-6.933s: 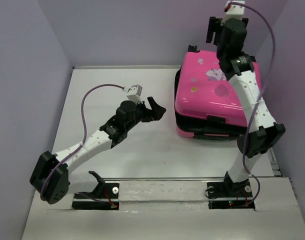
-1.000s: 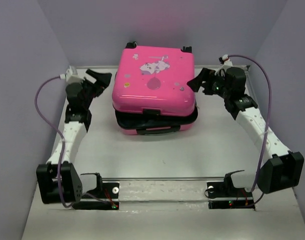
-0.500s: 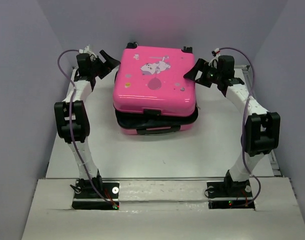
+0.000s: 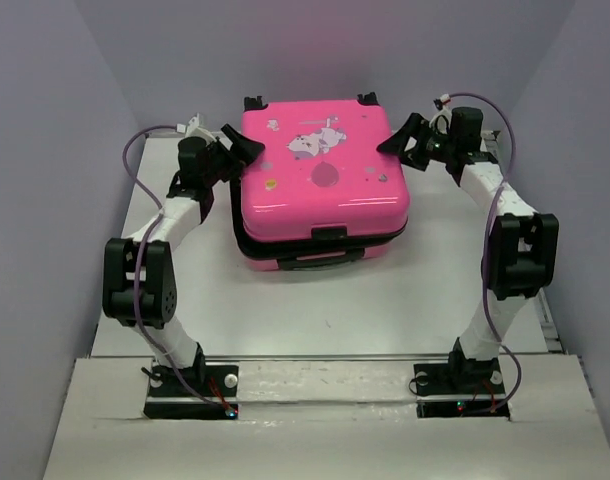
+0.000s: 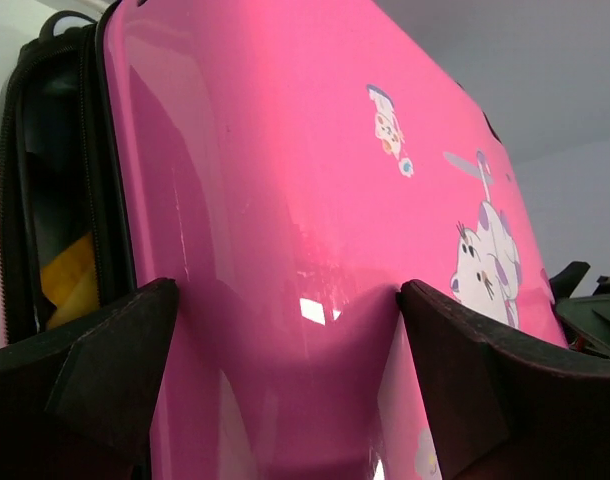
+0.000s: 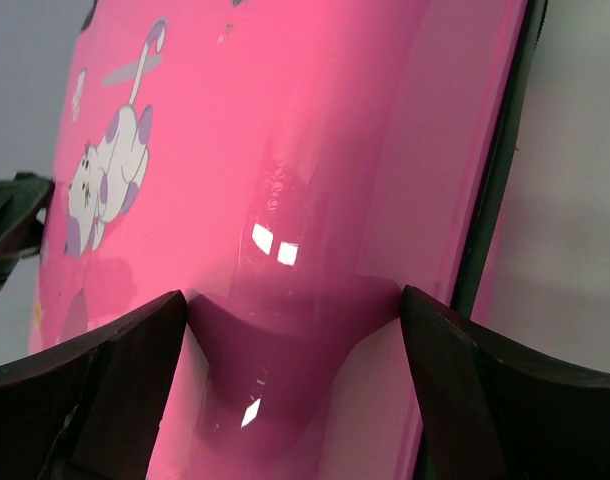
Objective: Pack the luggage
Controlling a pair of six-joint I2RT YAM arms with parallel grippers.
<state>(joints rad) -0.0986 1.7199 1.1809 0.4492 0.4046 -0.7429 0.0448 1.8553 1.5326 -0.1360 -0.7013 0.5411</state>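
The hot-pink luggage [image 4: 320, 185] lies flat at the back middle of the table, its lid with the white cartoon animal facing up. The black zipper band and a handle show along its front edge. My left gripper [image 4: 240, 148] is open at the lid's left edge, and my right gripper [image 4: 405, 140] is open at its right edge. In the left wrist view the pink shell [image 5: 285, 200] fills the frame between my open fingers [image 5: 105, 370]. A gap at the left shows dark lining and something yellow [image 5: 70, 285] inside. In the right wrist view the shell [image 6: 285, 150] lies between my spread fingers [image 6: 495, 400].
Grey walls close in the table [image 4: 315, 300] at the left, back and right. The luggage's small wheels [image 4: 253, 102] point to the back wall. Both arm bases stand at the near edge.
The luggage has shifted left and turned a little. My left gripper has moved to its left edge. My right gripper has come down to its right edge.
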